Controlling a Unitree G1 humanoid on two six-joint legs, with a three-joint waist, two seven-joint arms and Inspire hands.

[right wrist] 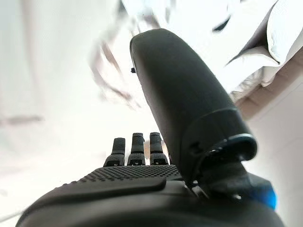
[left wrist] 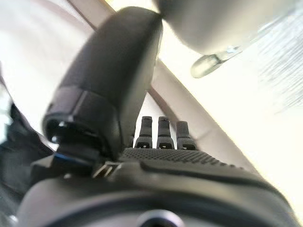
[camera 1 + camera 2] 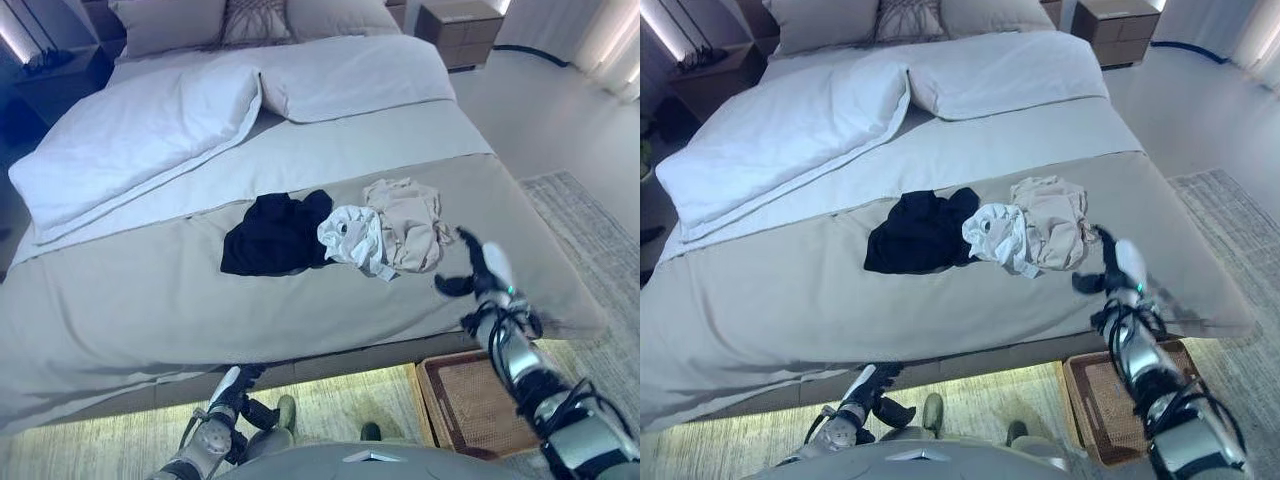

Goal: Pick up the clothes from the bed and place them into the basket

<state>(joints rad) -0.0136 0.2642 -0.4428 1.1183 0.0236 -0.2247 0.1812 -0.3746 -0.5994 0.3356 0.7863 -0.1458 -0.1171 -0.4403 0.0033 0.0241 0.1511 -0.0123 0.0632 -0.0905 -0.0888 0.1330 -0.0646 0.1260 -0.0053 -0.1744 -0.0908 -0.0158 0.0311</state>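
On the bed (image 3: 300,160) a black garment (image 3: 275,235) and pale clothes (image 3: 390,230) lie untouched; basket (image 3: 470,405) at five o'clock looks empty. Right hand (image 3: 480,270) hovers open-fingered; left hand (image 3: 235,395) relaxed, low.

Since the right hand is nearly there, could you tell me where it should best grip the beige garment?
Probably the bunched folds on the beige garment's near right edge, reached from the right hand's side: they stand raised and face it, clear of the white garment.
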